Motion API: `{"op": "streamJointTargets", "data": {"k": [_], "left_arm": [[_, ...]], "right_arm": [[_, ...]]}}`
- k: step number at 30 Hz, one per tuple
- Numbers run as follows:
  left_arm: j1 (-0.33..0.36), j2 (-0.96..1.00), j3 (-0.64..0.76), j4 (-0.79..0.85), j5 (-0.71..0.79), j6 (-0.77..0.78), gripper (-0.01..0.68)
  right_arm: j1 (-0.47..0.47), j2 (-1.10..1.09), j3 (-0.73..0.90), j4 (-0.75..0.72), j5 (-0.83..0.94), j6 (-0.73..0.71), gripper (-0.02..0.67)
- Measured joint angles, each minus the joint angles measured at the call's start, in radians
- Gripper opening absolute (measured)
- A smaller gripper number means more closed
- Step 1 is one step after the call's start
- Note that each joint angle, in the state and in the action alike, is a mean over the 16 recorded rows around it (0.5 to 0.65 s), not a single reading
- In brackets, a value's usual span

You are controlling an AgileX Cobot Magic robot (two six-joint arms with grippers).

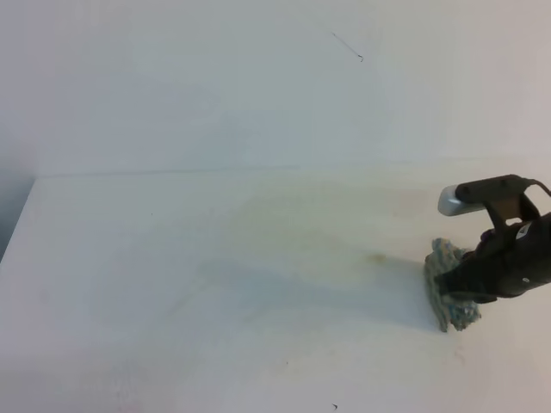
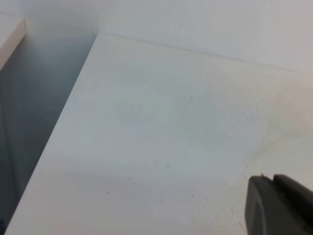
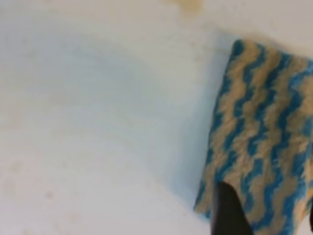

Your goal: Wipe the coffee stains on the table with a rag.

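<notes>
The right claw [image 1: 449, 291] presses the rag [image 1: 448, 297] against the table [image 1: 172, 258] at the right side of the high view, its fingers on the cloth; whether they pinch it or have begun to spread, the pictures do not show. In the right wrist view one dark fingertip [image 3: 229, 208] lies on the zigzag rag [image 3: 259, 132], which sits flat on the surface just ahead of the claw. Most of the wiping looks done: no large blotch remains. What is left of the stains [image 1: 376, 257] is a small tan spot just to the left of the claw and faint yellowish smears spreading further left across the tabletop. A pale spot [image 3: 188, 4] also shows beyond the rag's far edge. The left claw [image 2: 279, 205] shows only as a dark corner over bare table, its state impossible to tell. A further pass over the smears would seem to be needed.
</notes>
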Motion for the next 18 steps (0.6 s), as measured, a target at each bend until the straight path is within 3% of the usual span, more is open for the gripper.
{"op": "streamJointTargets", "data": {"k": [7, 10, 13, 18], "left_arm": [[0.000, -0.005, 0.000, 0.000, 0.000, 0.000, -0.001], [0.000, -0.003, 0.000, 0.000, -0.001, 0.000, -0.001], [0.000, -0.003, 0.000, 0.000, -0.001, 0.000, -0.001], [0.000, -0.003, 0.000, 0.000, -0.001, 0.000, -0.001]], "right_arm": [[0.000, -0.043, -0.001, 0.053, 0.043, -0.087, 0.264], [0.000, -0.084, -0.001, 0.089, 0.073, -0.126, 0.288], [0.000, -0.143, -0.001, 0.126, 0.107, -0.165, 0.264], [0.000, -0.275, -0.001, 0.176, 0.166, -0.206, 0.166]]}}
